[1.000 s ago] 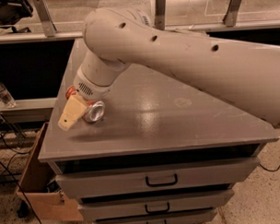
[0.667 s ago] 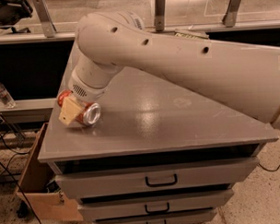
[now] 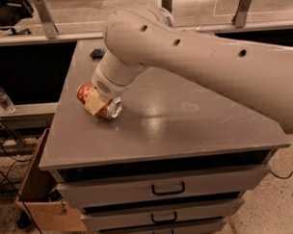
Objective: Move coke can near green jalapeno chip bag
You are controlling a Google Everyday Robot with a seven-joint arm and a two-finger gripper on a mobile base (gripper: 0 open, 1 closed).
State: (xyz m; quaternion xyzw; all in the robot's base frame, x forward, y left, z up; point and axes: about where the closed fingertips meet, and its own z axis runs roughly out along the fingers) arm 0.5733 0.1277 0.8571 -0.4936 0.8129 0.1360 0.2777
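The coke can (image 3: 109, 109) lies on its side on the grey tabletop (image 3: 185, 132), near the left edge, with its silver end facing front right. My gripper (image 3: 96, 104) is down on the can, with one tan finger (image 3: 92, 105) across its red side, and it looks shut on it. The big grey arm (image 3: 192, 54) reaches in from the right and hides the far middle of the table. The green jalapeno chip bag is not in view.
A dark blue flat packet (image 3: 97, 53) lies at the far left of the table, behind the arm. Drawers (image 3: 168, 188) are below the top. A cardboard box (image 3: 41, 204) stands on the floor at the left, and a plastic bottle (image 3: 1, 97) lies on a low shelf.
The gripper and the can have moved together a little away from the front edge, toward the back of the table. The arm has swung further over the table.
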